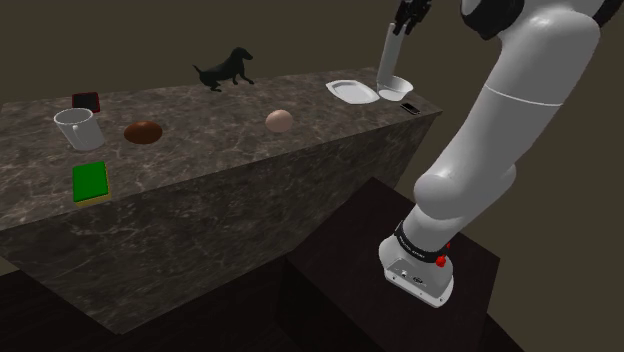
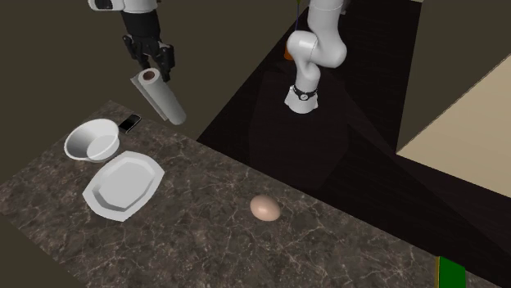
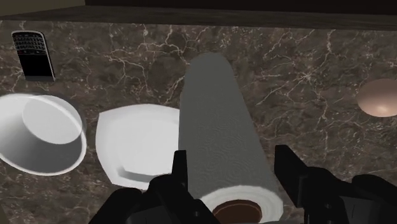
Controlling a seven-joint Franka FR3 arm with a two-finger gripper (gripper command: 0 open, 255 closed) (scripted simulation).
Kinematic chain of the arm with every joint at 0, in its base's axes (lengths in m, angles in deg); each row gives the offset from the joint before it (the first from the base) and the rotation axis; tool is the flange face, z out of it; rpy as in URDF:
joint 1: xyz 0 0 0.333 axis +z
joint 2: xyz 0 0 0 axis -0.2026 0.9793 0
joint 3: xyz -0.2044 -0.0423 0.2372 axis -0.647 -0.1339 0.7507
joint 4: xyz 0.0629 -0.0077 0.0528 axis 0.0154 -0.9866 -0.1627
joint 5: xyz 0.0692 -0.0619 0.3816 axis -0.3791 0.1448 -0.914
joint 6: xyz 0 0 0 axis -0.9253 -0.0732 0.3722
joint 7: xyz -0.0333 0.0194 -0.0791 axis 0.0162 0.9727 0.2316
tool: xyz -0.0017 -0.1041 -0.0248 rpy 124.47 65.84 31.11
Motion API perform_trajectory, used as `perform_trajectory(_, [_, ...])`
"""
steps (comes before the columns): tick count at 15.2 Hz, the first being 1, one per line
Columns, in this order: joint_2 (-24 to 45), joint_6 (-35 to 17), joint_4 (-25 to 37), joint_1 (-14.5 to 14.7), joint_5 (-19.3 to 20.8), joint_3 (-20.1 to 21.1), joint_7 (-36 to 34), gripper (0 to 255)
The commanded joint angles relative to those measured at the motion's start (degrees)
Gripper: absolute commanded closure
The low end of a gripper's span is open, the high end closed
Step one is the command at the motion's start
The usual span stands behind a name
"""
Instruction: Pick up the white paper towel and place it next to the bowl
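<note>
My gripper (image 1: 408, 18) is shut on one end of a white paper towel roll (image 1: 388, 55), which hangs in the air above the counter's far right end. In the second exterior view the paper towel roll (image 2: 161, 96) slants down from the gripper (image 2: 154, 56), above and beside the white bowl (image 2: 92, 139). The white bowl (image 1: 394, 90) stands at the counter's corner. In the wrist view the black fingers (image 3: 175, 175) clasp the roll (image 3: 219, 133), with the bowl (image 3: 39, 133) on the counter below, off to one side.
A white plate (image 2: 124, 185) lies next to the bowl, and a black phone (image 2: 129, 123) lies behind it by the edge. On the dark marble counter (image 1: 230, 160) are a tan ball (image 1: 279, 121), dog figurine (image 1: 224, 68), brown egg-shaped object, mug (image 1: 76, 128) and green book (image 1: 90, 182).
</note>
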Motion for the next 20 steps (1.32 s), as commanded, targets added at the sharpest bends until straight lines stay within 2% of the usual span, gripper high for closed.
perform_trajectory(1, [2.3, 0.4, 1.8, -2.3, -2.0, -1.1, 3.4, 255])
perform_trajectory(5, [9.1, 2.1, 8.1, -7.8, -6.9, -2.4, 9.4, 255])
perform_trajectory(9, [16.8, 4.8, 16.5, -14.7, -11.8, -2.5, 14.3, 255])
perform_trajectory(14, [28.7, 10.4, 32.8, -25.7, -17.8, -0.8, 17.9, 255])
perform_trajectory(15, [29.6, 10.9, 34.3, -26.6, -18.2, -0.6, 18.0, 255])
perform_trajectory(20, [27.7, 5.8, 26.8, -24.1, -17.5, -1.0, 19.3, 255])
